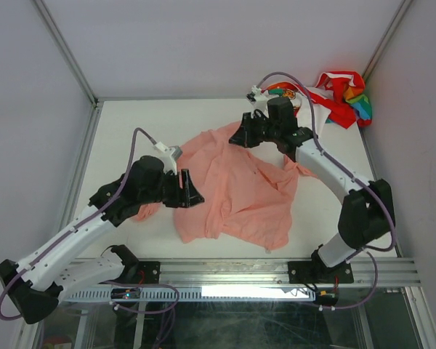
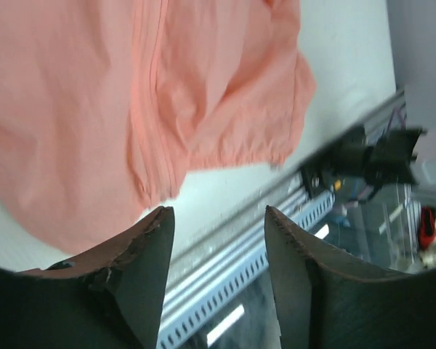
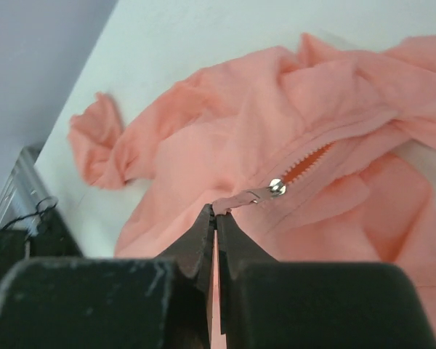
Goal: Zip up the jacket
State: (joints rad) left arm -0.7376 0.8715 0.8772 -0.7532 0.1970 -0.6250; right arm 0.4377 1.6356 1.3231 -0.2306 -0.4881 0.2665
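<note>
The salmon-pink jacket (image 1: 240, 193) lies crumpled on the white table. It fills the top of the left wrist view (image 2: 131, 94) and shows in the right wrist view (image 3: 225, 138). My right gripper (image 3: 215, 211) is shut on the pink zipper pull tab (image 3: 240, 199), which leads to the silver slider (image 3: 277, 187); open orange zipper teeth (image 3: 309, 161) run beyond it. In the top view the right gripper (image 1: 241, 135) is at the jacket's far edge. My left gripper (image 2: 218, 218) is open and empty, by the jacket's left side (image 1: 191, 196), its fingers (image 2: 149, 247) above the jacket.
A red, white and rainbow-coloured garment (image 1: 338, 98) lies at the back right corner. A perforated metal rail (image 2: 247, 247) runs along the near table edge. Grey walls (image 1: 203, 43) enclose the table on three sides.
</note>
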